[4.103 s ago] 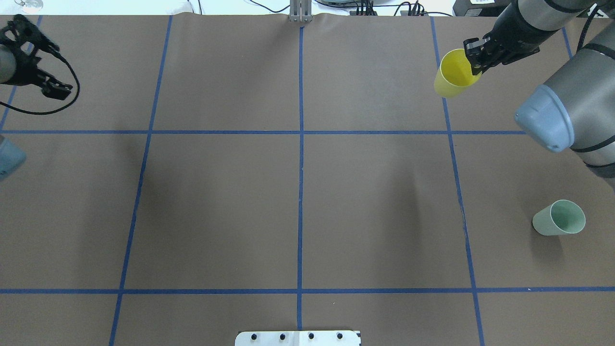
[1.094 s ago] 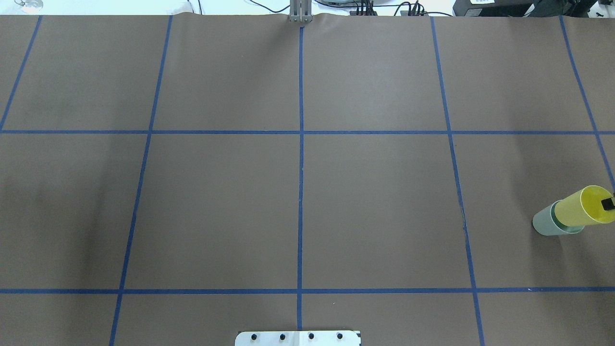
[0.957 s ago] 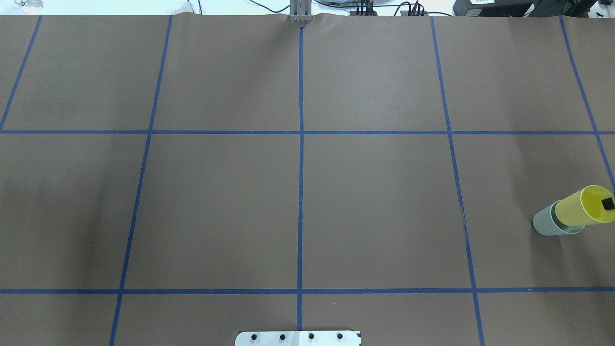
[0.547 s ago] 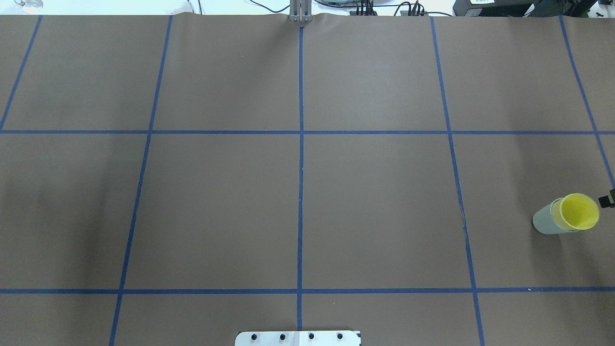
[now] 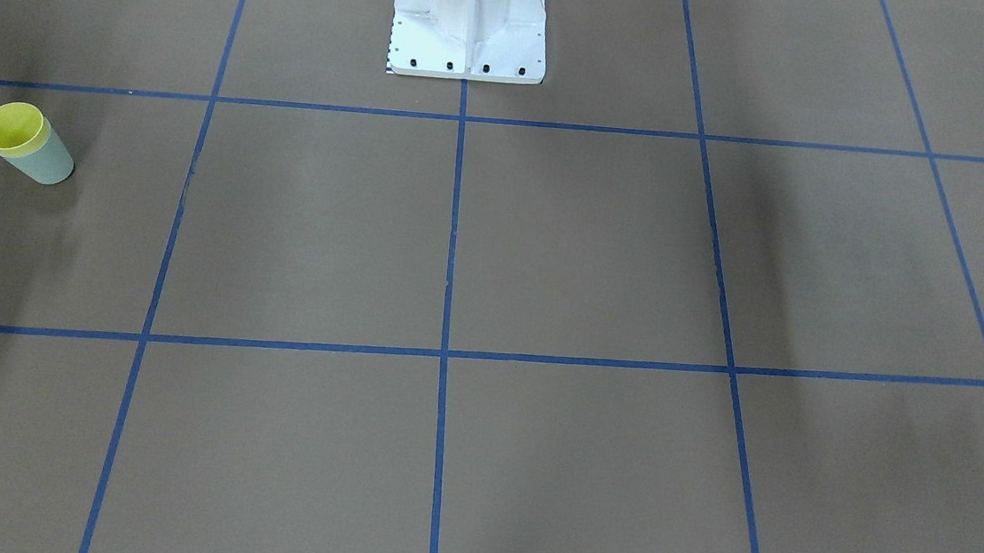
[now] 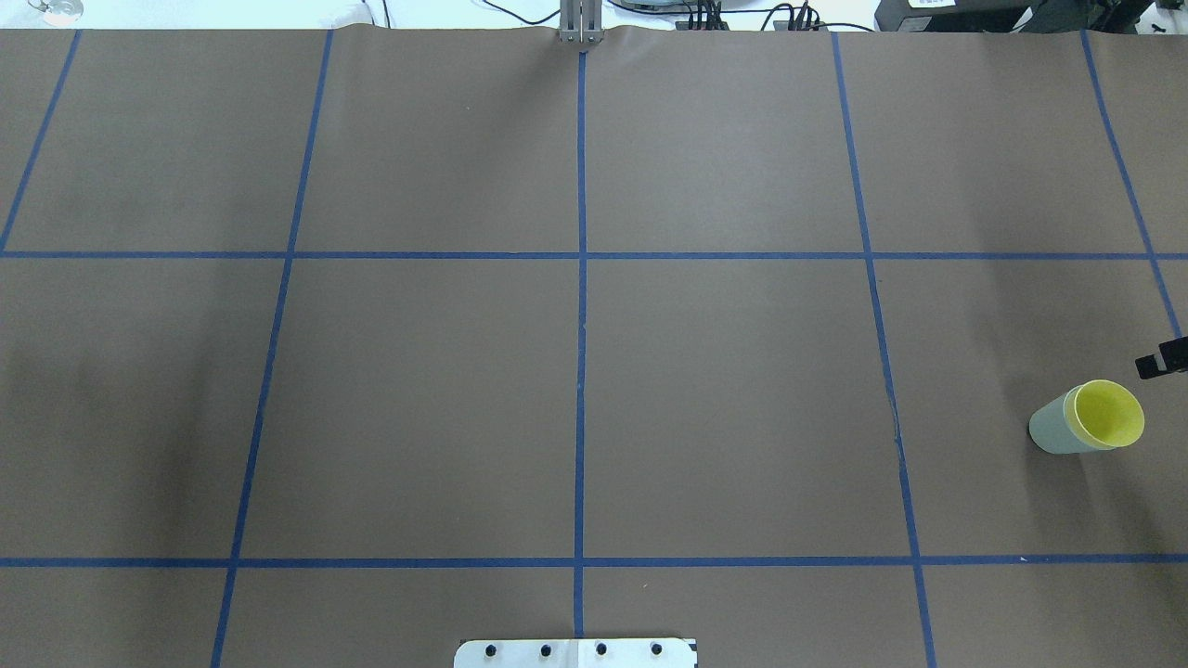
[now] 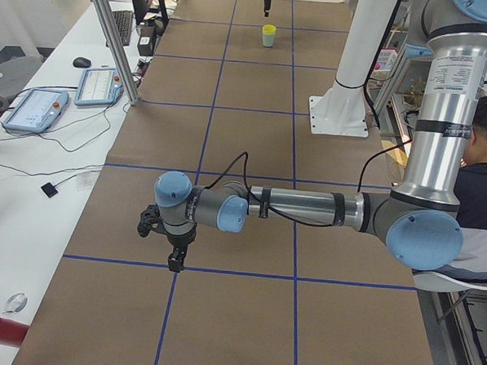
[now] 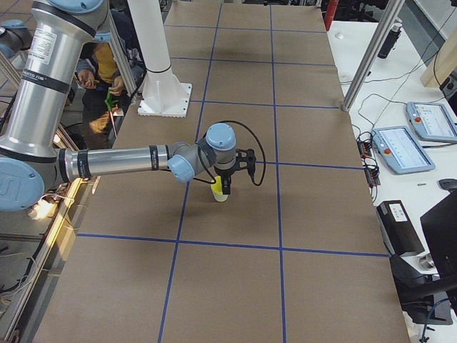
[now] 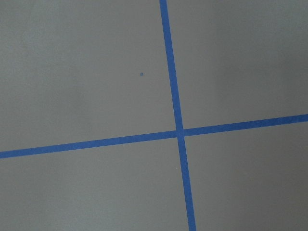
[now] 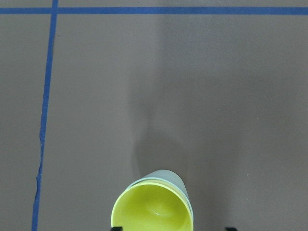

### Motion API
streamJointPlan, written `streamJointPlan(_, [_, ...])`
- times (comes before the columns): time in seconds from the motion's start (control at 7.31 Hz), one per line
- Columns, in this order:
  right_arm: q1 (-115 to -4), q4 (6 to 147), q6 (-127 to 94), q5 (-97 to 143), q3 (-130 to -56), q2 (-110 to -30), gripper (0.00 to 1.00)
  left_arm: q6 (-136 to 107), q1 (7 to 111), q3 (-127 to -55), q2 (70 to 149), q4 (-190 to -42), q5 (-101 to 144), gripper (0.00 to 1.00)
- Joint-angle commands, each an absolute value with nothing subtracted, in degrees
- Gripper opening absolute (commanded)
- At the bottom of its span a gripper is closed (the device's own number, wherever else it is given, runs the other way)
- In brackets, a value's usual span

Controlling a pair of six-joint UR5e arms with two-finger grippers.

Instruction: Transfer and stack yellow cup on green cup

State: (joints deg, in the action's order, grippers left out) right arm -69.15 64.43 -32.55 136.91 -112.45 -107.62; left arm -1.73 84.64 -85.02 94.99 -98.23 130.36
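Sunk from its half-entered perch of a second ago, the yellow cup sits nested deep in the green cup, upright at the table's right end. The right gripper hangs just above, its fingertips spread clear of the rim. The left gripper hovers over blue tape at the left end; I cannot tell whether it is spread or pressed together.

Brown table — blue tape grid, white bench
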Motion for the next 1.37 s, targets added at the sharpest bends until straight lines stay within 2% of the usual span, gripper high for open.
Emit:
streamJointPlan(0.0, [-74.94,72.45,-27.64,135.89,-111.62,-103.56,1.00,-1.85,84.99,-86.12,93.61,-97.83,129.99,1.00])
streamJointPlan(0.41, [-86.36,93.38,1.99,130.10,-109.18,-98.10,1.00,-1.15,86.38,-88.86,90.70,-97.82,130.16,1.00])
streamJointPlan(0.68, [-87.89,93.96,5.80,129.55,-106.62,-98.87,1.00,-0.97,86.92,-89.47,88.43,-97.91,130.52,1.00])
streamJointPlan(0.82, [-87.89,93.78,5.89,129.64,-105.65,-99.22,1.00,-0.97,87.45,-92.00,85.37,-98.00,130.52,1.00])
streamJointPlan(1.09, [-87.89,93.69,5.80,129.73,-105.56,-99.76,1.00,-0.97,87.45,-101.64,76.85,-97.82,130.52,1.00])
streamJointPlan(1.23, [-87.89,93.69,5.80,129.81,-105.56,-99.76,1.00,-1.05,87.45,-102.39,76.21,-97.74,130.52,1.00])
